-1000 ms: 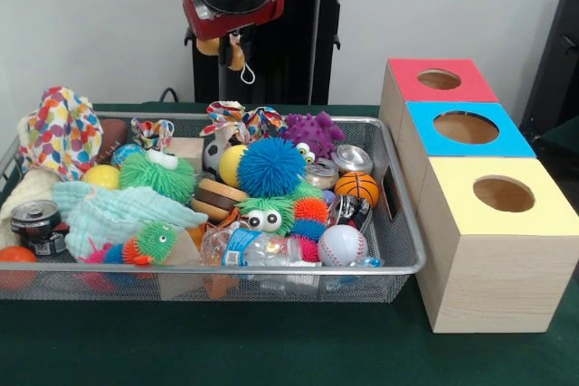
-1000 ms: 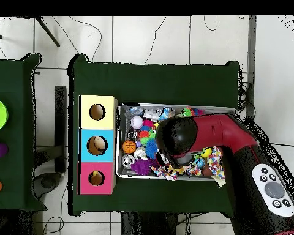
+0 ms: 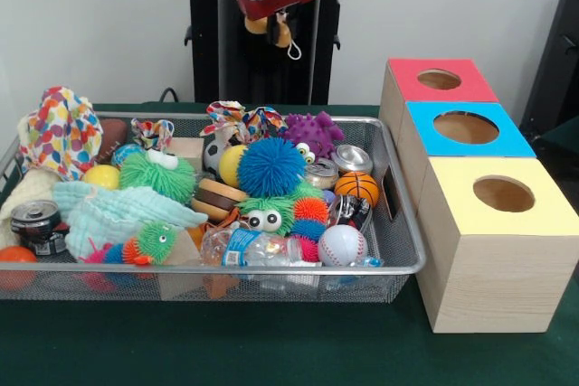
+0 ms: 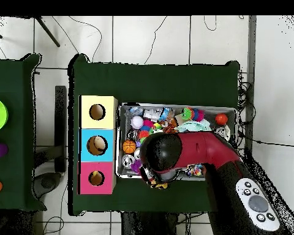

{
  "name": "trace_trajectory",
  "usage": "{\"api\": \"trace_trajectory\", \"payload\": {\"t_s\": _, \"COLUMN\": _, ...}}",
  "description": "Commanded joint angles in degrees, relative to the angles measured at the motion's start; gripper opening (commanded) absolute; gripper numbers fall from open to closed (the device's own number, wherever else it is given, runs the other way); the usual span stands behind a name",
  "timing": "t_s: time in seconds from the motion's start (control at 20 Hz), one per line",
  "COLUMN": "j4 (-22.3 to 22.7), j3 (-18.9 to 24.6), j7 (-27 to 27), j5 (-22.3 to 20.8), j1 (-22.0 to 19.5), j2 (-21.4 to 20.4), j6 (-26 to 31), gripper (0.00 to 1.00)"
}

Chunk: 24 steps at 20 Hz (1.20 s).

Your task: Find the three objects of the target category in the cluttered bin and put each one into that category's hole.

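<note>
My gripper [image 3: 272, 32] hangs high above the far rim of the silver wire-mesh bin [image 3: 398, 223], in front of the pedestal. It is shut on a small tan-yellow rubbery toy animal [image 3: 282, 33] with a white loop dangling from it. The red-topped box with its round dark hole [image 3: 439, 80] stands to the right of the bin, farthest from the camera; the gripper is left of it and higher. In the overhead view the arm [image 4: 192, 153] covers the gripper, and the red box's hole [image 4: 96, 178] lies left of it. Other animal toys show plainly in the clutter.
The bin holds fuzzy spiky balls [image 3: 270, 167], a purple knobbly monster [image 3: 312, 133], small sports balls [image 3: 342, 245], cans, a bottle and cloths. The blue-topped box [image 3: 466, 127] and the yellow-topped box [image 3: 503, 194] stand in a row with the red one.
The gripper has moved with the toy in it: right and slightly up in the front view, toward the boxes' side of the bin. The bin's contents look unchanged.
</note>
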Motion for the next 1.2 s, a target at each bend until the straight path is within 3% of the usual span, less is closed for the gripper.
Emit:
{"api": "trace_trajectory", "payload": {"t_s": 0.05, "j4": 7.64, "j3": -3.48, "j7": 13.24, "j5": 4.29, "j1": 2.32, "j2": -1.34, "j6": -8.51, "gripper": 0.0}}
{"api": "trace_trajectory", "payload": {"t_s": 0.5, "j4": 9.75, "j3": -6.63, "j7": 14.06, "j5": 8.88, "j1": 5.77, "j2": -3.37, "j6": -10.48, "gripper": 0.0}}
{"api": "trace_trajectory", "payload": {"t_s": 1.2, "j4": 11.52, "j3": -10.21, "j7": 13.92, "j5": 13.44, "j1": 9.22, "j2": -3.15, "j6": -14.46, "gripper": 0.0}}
